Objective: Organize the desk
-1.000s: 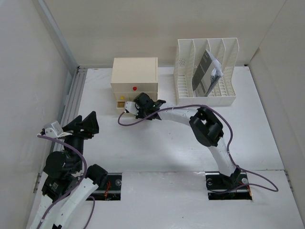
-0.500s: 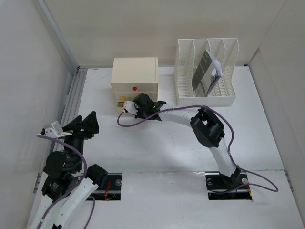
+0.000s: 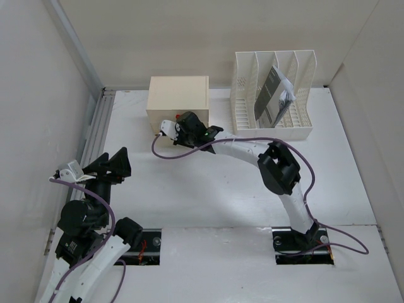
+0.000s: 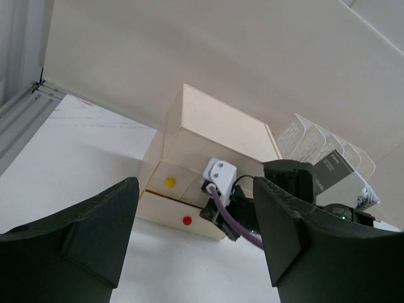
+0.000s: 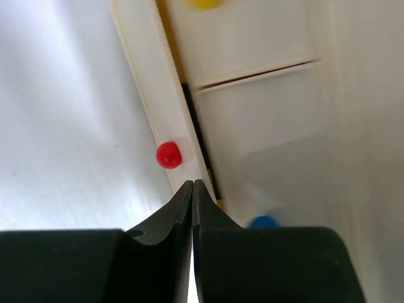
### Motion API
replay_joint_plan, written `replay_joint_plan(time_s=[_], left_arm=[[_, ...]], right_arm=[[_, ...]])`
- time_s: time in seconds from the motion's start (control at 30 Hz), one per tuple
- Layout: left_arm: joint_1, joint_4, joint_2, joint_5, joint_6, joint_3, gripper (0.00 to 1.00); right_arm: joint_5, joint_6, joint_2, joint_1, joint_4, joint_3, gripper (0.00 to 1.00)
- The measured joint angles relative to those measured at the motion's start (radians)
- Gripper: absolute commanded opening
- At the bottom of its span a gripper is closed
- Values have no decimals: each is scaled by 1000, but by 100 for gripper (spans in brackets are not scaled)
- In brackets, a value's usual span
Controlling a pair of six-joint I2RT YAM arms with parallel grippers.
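Observation:
The desk is a white tabletop. At its back stands a beige drawer box. My right gripper is shut with nothing in it. Its tips press on the front of the drawer with the red knob, which sticks out a little from the box. A blue knob shows beside the tips and a yellow knob sits on the upper drawer. In the top view the right gripper covers the box's front. My left gripper hangs open and empty over the desk's left side, facing the box.
A white slotted file rack holding a dark booklet stands at the back right. An aluminium rail runs along the left edge. Two cutouts hold the arm bases. Walls close in on three sides.
My right gripper has moved toward the box, and the drawer front it presses on now lies closer to the box. The left arm has not moved.

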Motion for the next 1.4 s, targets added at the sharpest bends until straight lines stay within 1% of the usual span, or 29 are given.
replay_joint_plan(time_s=[0.13,0.33,0.57,0.7,0.77,0.8,0.9,1.0,1.23,1.4], left_arm=[[0,0,0,0,0,0,70],[0,0,0,0,0,0,70],[0,0,0,0,0,0,70],[0,0,0,0,-1,0,70],[0,0,0,0,-1,0,70],[0,0,0,0,-1,0,70],[0,0,0,0,-1,0,70],[0,0,0,0,-1,0,70],[0,0,0,0,-1,0,70],[0,0,0,0,-1,0,70]], right_arm=[[8,9,8,-13,26,46,7],[27,23,31,-6,23,73,7],[6,26,34,-5,22,78,7],[-45,26,9,-13,18,48,6],[-92,23,-14,-17,5,29,6],[-120,19,-26,-19,-2,24,4],[-186,4,-52,-24,-19,23,3],[-216,-2,-60,-24,-30,25,3],[-211,-15,-22,-24,-71,63,2],[-166,-16,35,-24,-77,81,1]])
